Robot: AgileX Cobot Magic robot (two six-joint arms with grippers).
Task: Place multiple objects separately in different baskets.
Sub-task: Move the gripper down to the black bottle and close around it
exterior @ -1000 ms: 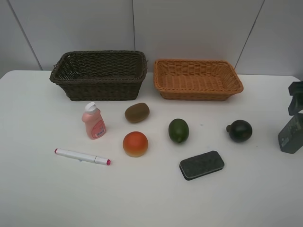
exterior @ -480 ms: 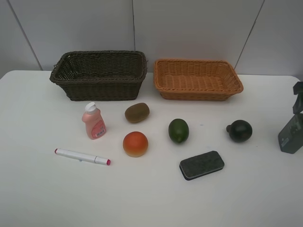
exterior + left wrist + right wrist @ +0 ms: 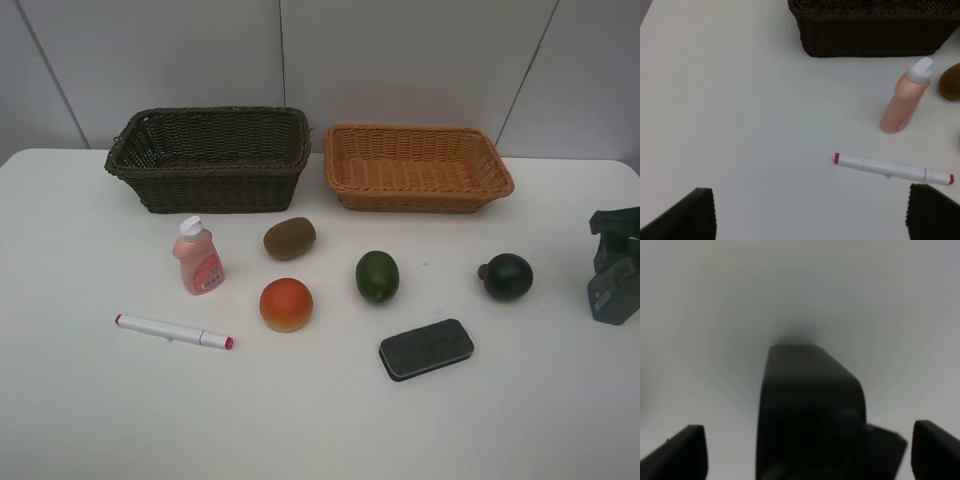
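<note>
The eraser (image 3: 426,349) lies nearest at 5 o'clock and the marker (image 3: 173,331) at 8, where the left gripper (image 3: 810,200) is wide open, holding nothing. At 3 the right gripper (image 3: 810,437) is wide open around the green box (image 3: 810,390), not squeezing it. Farther back sit the orange fruit (image 3: 286,304), green fruit (image 3: 377,276), dark fruit (image 3: 506,276), bottle (image 3: 198,257) and kiwi (image 3: 289,238), then the brown basket (image 3: 210,160) and tan basket (image 3: 417,168) at 12.

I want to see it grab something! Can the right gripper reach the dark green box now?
Probably yes. The right gripper is open and hangs right above the dark-green box, which lines up between its fingers. Nothing else stands near it.
</note>
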